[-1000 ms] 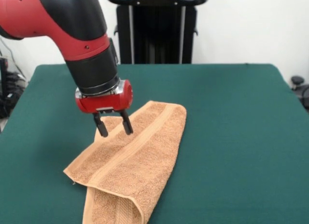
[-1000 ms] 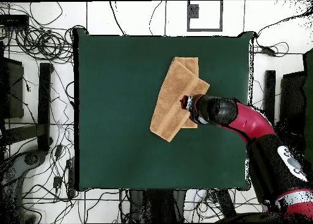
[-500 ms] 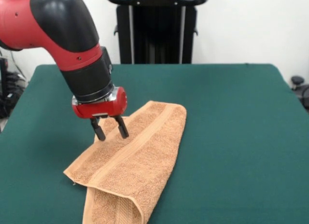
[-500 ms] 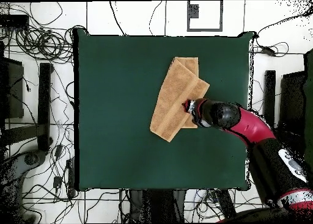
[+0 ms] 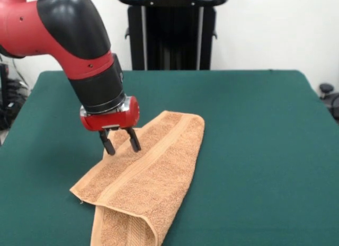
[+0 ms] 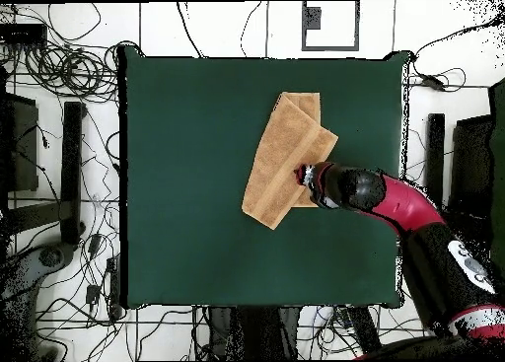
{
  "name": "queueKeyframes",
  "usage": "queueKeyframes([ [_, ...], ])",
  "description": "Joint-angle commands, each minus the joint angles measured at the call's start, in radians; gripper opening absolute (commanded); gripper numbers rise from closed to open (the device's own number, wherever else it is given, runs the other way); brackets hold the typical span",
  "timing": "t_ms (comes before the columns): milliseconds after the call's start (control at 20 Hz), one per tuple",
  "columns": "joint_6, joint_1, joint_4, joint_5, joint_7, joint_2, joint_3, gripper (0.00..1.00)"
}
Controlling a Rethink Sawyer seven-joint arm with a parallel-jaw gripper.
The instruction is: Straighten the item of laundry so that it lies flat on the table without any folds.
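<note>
One open claw (image 5: 121,145) just above folded towel (image 5: 143,177) edge.

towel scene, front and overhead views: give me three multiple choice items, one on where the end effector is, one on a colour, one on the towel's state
1. Where is the end effector?
A. over the towel's edge
B. beyond the table
C. over bare table far from the towel

2. What colour is the table?
A. white
B. dark green
C. red

3. What state is the towel in?
A. flat, one layer
B. rolled into a tube
C. folded over itself

Answers:
1 A: the open fingers hang just above the towel's edge in the front view.
2 B: the surface around the towel is dark green.
3 C: layers overlap, with a doubled edge at the near end.
</note>
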Motion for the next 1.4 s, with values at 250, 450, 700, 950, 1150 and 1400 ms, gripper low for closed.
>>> queueKeyframes([
  [250,0.066,0.009,0.057,-0.041,-0.087,-0.044,0.083,1.00],
  [450,0.064,-0.004,0.053,-0.046,-0.102,-0.031,0.087,1.00],
  [700,0.091,-0.028,0.038,-0.051,-0.138,-0.027,0.094,1.00],
  [950,0.017,-0.025,0.051,-0.066,-0.108,0.006,0.097,1.00],
  [1150,-0.019,-0.020,0.060,-0.073,-0.088,0.016,0.096,1.00],
  [1400,-0.049,-0.022,0.060,-0.078,-0.085,0.040,0.103,1.00],
])
